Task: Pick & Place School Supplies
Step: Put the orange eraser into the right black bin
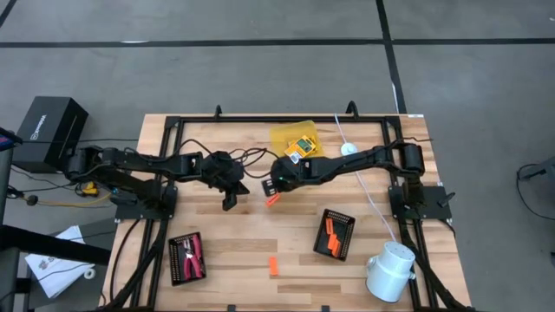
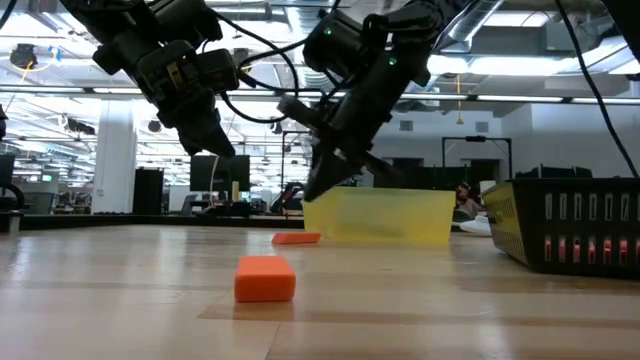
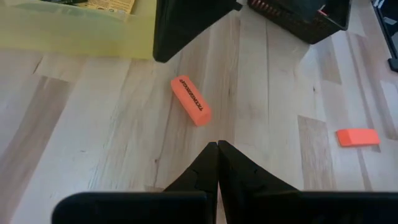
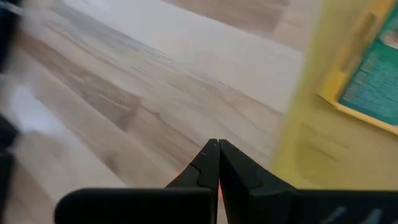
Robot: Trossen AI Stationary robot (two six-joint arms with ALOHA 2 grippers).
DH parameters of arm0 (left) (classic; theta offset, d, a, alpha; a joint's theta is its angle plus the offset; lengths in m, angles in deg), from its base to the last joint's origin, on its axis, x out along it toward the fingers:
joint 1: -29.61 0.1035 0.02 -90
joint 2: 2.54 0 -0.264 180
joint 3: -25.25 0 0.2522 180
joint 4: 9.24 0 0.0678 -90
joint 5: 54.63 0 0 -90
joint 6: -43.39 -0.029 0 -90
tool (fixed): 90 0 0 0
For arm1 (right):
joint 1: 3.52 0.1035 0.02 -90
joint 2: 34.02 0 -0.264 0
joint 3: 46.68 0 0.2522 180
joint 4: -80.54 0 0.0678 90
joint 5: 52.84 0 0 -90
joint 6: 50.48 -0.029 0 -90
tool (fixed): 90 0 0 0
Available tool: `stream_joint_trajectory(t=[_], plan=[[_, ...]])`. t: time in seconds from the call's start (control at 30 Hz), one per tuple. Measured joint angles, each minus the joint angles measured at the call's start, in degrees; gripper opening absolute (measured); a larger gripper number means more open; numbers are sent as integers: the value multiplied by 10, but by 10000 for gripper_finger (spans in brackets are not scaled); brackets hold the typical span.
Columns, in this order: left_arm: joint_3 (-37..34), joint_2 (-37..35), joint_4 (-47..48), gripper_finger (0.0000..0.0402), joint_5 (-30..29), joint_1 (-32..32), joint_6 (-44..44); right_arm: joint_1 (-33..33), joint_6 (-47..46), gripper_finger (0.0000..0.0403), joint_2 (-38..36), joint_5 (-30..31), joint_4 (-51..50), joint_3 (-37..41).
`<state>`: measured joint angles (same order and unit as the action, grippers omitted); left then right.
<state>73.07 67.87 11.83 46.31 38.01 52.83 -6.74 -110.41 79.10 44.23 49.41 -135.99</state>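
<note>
Orange stick [image 1: 272, 198] lies beneath clenched, empty right end effector [image 1: 270, 185]; left end effector [image 1: 230, 203] clenched, empty, hovering.

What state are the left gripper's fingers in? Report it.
Shut. In the left wrist view, the left gripper has its two dark fingertips pressed together, holding nothing.

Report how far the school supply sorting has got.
Done: orange sticks lie in the right black tray, the red-handled tool in the left black tray, card boxes in the yellow tray. In hand: nothing; the left gripper and right gripper are both shut and empty. Left: two loose sticks, one by the right gripper, one near the front edge.
</note>
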Motion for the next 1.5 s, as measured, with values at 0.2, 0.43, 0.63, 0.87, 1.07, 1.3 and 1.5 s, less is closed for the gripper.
stream_joint_trajectory(t=[0.2, 0.43, 0.63, 0.87, 1.07, 1.3, 1.5], plan=[[0, 0, 2, 0, 0, 0, 0, -6, 15, 0, -1, -4, -59, -1], [0, 0, 3, 0, 12, 0, 0, -20, 32, 0, 0, -1, -132, 0], [0, 0, 3, 0, 14, 0, -1, -30, 35, 0, 0, 0, -136, 0], [0, 0, 3, 0, 14, 0, -2, -1, 36, 0, -43, -1, -51, 0], [0, 0, 2, 0, 14, 0, -15, 44, -19, 0, -58, 19, -51, 1], [-1, 0, 2, 0, 14, 16, -17, 79, -79, 0, -32, 22, -45, 5], [-1, 0, 19, 0, 11, 80, -30, 82, -108, 0, 8, 29, 19, 0]])
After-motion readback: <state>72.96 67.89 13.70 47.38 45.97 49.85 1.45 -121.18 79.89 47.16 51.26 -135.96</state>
